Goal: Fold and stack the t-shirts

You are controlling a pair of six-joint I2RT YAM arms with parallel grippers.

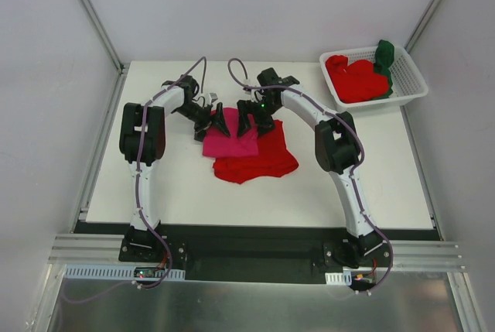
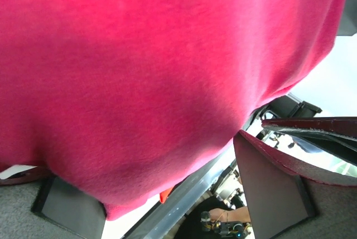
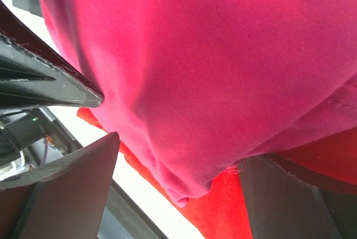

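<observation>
A folded magenta-pink t-shirt lies on top of a bright red t-shirt spread flat at mid-table. My left gripper and right gripper hang side by side over the pink shirt's middle, both pointing down. In the left wrist view pink cloth fills the frame, and the left gripper stands open with its fingers wide on either side of it. The right gripper is open too, straddling the pink hem with red cloth beneath.
A white slotted basket stands at the back right corner. It holds bunched red shirts and a dark green one. The two grippers are almost touching each other; the left one's fingers show in the right wrist view.
</observation>
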